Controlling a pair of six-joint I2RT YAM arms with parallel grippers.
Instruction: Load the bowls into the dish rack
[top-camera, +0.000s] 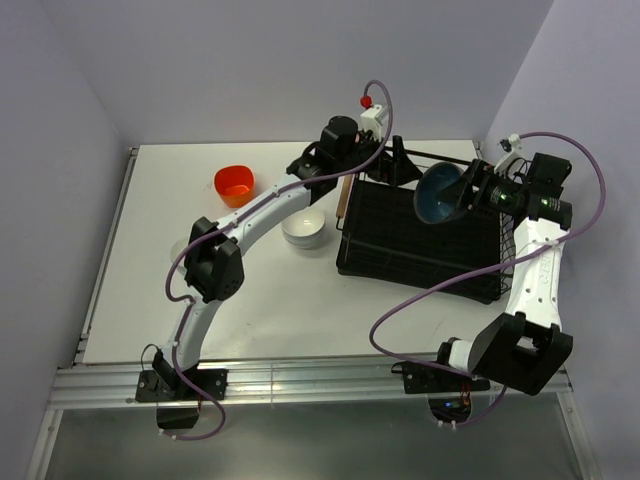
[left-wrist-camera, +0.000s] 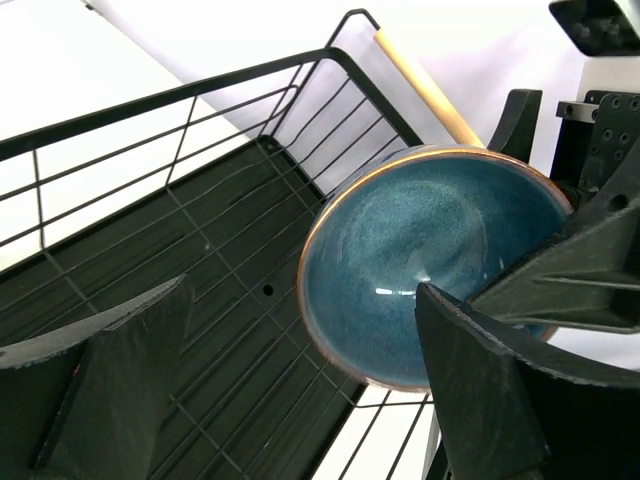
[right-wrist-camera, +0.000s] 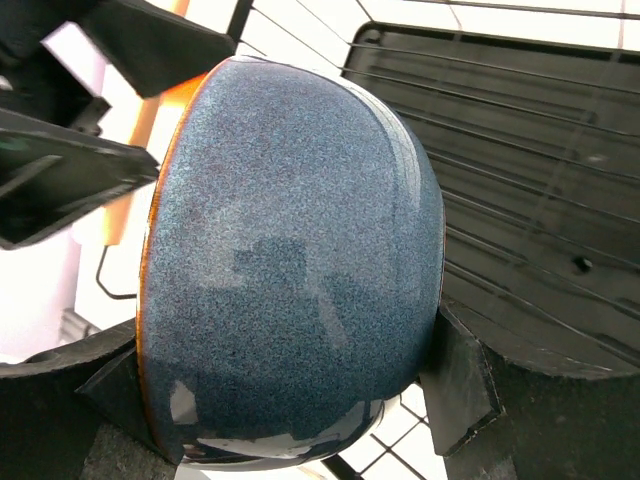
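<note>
now right gripper clamps blue bowl on edge above dish rack — likely so it stands upright inside; left gripper gapes open beside it, holding nothing.

One dark blue bowl was speckled outside, mottled teal inside, coppery at rim. The orange bowl was bright, plain; the white bowl glossy. The dish rack was black, its handle pale wood. White tabletop.

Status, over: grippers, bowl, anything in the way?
Right gripper shut on blue bowl, on edge over dish rack. Left gripper open, empty, close beside it. Orange bowl, white bowl on table. Rack looks bare.
</note>
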